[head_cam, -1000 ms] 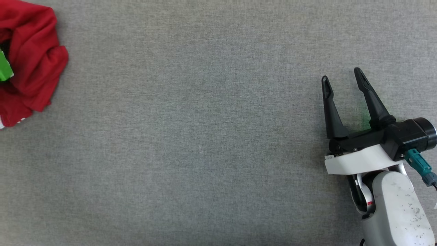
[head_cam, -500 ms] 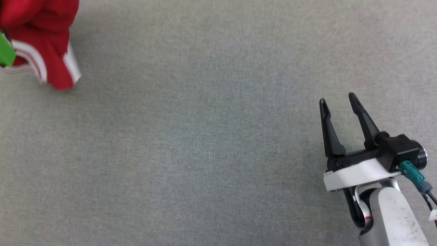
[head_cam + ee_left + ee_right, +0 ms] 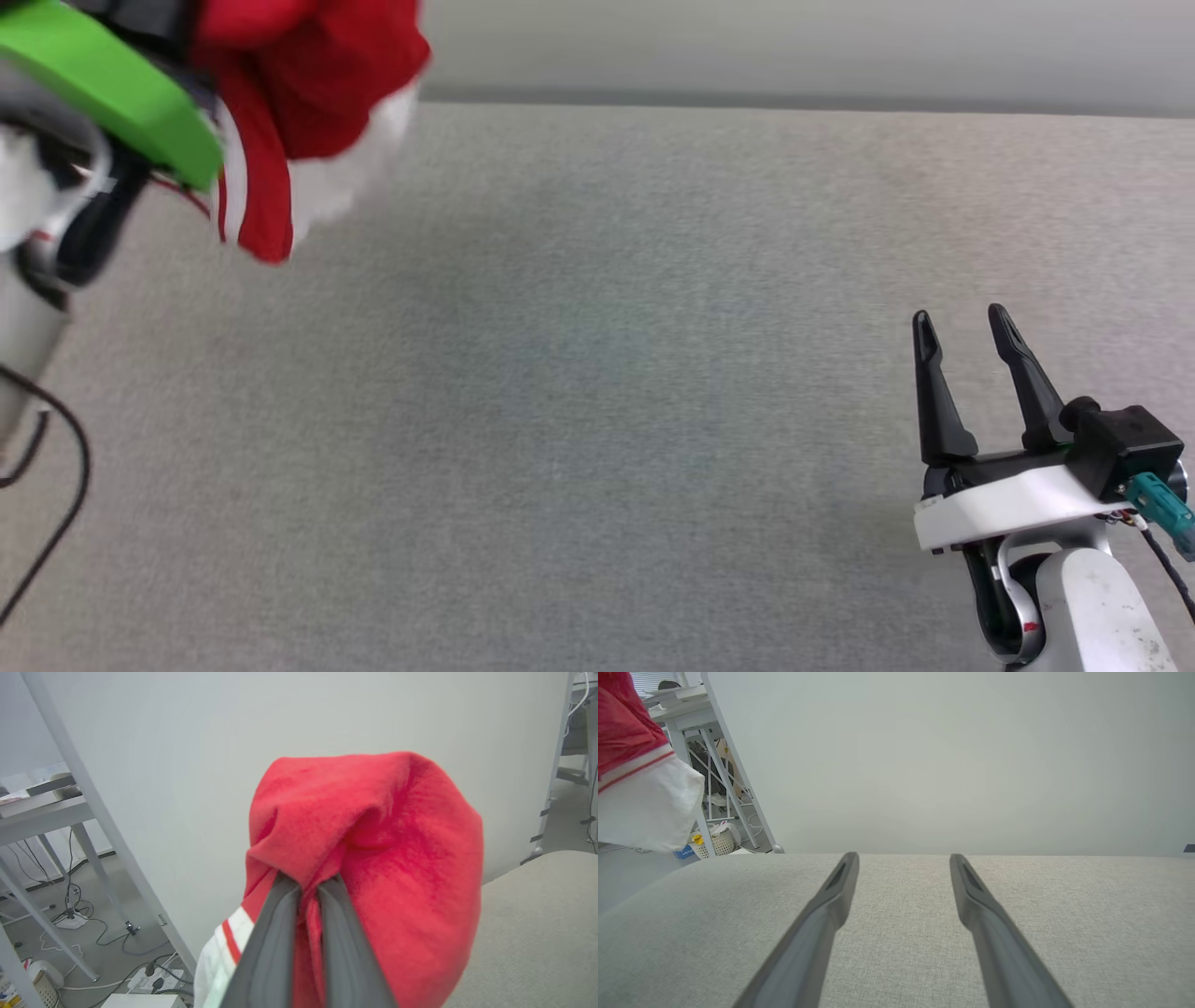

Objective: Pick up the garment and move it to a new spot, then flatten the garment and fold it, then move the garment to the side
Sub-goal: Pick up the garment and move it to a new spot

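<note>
The garment [image 3: 317, 84], red with a white sleeve and red-and-white striped trim, hangs bunched in the air at the top left of the head view, above the grey table [image 3: 597, 392]. In the left wrist view my left gripper [image 3: 308, 884] is shut on a fold of the garment [image 3: 373, 858], the red cloth draped over its fingertips. Low at the right, my right gripper [image 3: 962, 322] stands open and empty over the table. The right wrist view shows its fingers [image 3: 836, 891] spread wide, with the garment's white sleeve [image 3: 644, 798] hanging at the far left.
The table's far edge [image 3: 747, 98] meets a pale wall. Beyond the left end, the left wrist view shows metal table legs [image 3: 103, 821], cables and a power strip [image 3: 154, 977] on the floor. A small basket [image 3: 717, 844] sits on the floor there too.
The garment has been lifted off the table by my left gripper and now hangs in the air. The head view has tilted up, bringing the table's far edge into view.
</note>
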Controlling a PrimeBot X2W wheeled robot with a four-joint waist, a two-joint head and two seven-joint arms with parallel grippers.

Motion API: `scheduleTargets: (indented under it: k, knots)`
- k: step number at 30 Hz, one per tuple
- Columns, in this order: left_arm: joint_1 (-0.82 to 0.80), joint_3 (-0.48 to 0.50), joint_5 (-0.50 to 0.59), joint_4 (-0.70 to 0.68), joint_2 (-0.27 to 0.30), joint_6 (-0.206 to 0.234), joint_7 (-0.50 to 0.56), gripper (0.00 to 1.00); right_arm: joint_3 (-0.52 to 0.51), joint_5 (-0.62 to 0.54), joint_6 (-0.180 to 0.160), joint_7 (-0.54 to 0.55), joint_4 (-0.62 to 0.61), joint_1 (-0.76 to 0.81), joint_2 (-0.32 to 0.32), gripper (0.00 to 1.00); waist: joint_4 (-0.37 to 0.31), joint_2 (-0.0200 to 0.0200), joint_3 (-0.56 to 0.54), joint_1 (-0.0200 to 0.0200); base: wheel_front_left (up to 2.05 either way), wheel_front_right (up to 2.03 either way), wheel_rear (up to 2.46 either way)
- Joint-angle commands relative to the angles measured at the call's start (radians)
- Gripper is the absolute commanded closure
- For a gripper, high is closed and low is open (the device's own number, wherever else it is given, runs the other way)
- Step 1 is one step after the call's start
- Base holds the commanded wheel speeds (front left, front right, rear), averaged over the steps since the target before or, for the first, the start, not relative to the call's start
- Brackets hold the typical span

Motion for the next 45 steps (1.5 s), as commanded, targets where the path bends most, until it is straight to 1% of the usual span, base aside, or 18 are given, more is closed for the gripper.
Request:
scheduleTargets:
  k: [1,9,13,14,19,23,24,25,26,28,31,34,36,42,45]
  knots:
    - [-0.016,-0.016,0.016,-0.012,-0.026,-0.002,0.005,1.00,-0.007,0.013,-0.001,-0.002,-0.002,0.015,-0.003,0.00,-0.068,0.0107,-0.044,0.0001,0.00,0.00,0.00]
    - [0.024,-0.143,0.089,-0.021,-0.138,-0.002,0.000,1.00,-0.031,0.024,-0.001,-0.002,-0.013,0.027,-0.003,0.00,-0.172,0.0107,-0.036,0.0001,0.00,0.00,0.00]
    - [0.072,-0.212,0.106,0.010,-0.212,-0.002,-0.029,1.00,-0.036,0.028,-0.001,-0.002,-0.019,0.024,-0.003,0.00,-0.217,0.0107,-0.022,0.0001,0.00,0.00,0.00]
    - [0.115,-0.283,0.135,0.039,-0.280,-0.002,-0.058,1.00,-0.037,0.031,-0.001,-0.002,-0.024,0.020,-0.003,0.00,-0.242,0.0107,-0.008,0.0001,0.00,0.00,0.00]
    - [0.214,-0.393,0.148,0.101,-0.414,-0.002,-0.092,1.00,-0.032,0.035,-0.001,-0.002,-0.034,0.016,-0.003,0.00,-0.269,0.0107,0.016,0.0001,0.00,0.00,0.00]
    - [0.283,-0.463,0.156,0.146,-0.509,-0.002,-0.107,1.00,-0.033,0.034,-0.001,-0.002,-0.036,0.019,-0.003,0.00,-0.270,0.0107,0.026,0.0001,0.00,0.00,0.00]
    - [0.296,-0.474,0.159,0.156,-0.526,-0.002,-0.109,0.81,-0.034,0.033,-0.001,-0.002,-0.036,0.020,-0.003,0.00,-0.268,0.0107,0.026,0.0001,0.00,0.00,0.00]
    - [0.310,-0.486,0.165,0.166,-0.544,-0.002,-0.110,0.16,-0.035,0.031,-0.001,-0.002,-0.035,0.021,-0.003,0.00,-0.263,0.0107,0.026,0.0001,0.00,0.00,0.00]
    - [0.321,-0.492,0.167,0.173,-0.557,-0.002,-0.110,0.00,-0.034,0.029,-0.001,-0.002,-0.034,0.021,-0.003,0.00,-0.259,0.0107,0.025,0.0001,0.00,0.00,0.00]
    - [0.339,-0.499,0.167,0.190,-0.577,-0.002,-0.111,0.00,-0.034,0.026,-0.001,-0.002,-0.032,0.020,-0.003,0.00,-0.245,0.0107,0.018,0.0001,0.00,0.00,0.00]
    - [0.343,-0.503,0.170,0.215,-0.589,-0.002,-0.117,0.00,-0.035,0.022,-0.001,-0.002,-0.032,0.024,-0.003,0.00,-0.214,0.0107,0.000,0.0001,0.00,0.00,0.00]
    - [0.339,-0.496,0.165,0.225,-0.586,-0.002,-0.123,0.00,-0.034,0.016,-0.001,-0.002,-0.027,0.032,-0.003,0.00,-0.181,0.0107,-0.024,0.0001,0.00,0.00,0.00]
    - [0.337,-0.474,0.161,0.227,-0.577,-0.002,-0.126,0.00,-0.035,0.013,-0.001,-0.002,-0.024,0.040,-0.003,0.00,-0.157,0.0107,-0.043,0.0001,0.00,0.00,0.00]
    - [0.362,-0.339,0.176,0.172,-0.522,0.017,-0.128,0.00,-0.040,0.004,-0.001,-0.002,-0.023,0.062,-0.003,0.00,-0.082,0.0107,-0.091,0.0001,0.00,0.00,0.00]
    - [0.390,-0.249,0.187,0.130,-0.479,0.044,-0.128,0.00,-0.048,-0.001,-0.001,-0.002,-0.024,0.069,-0.003,0.00,-0.047,0.0107,-0.106,0.0001,0.00,0.00,0.00]
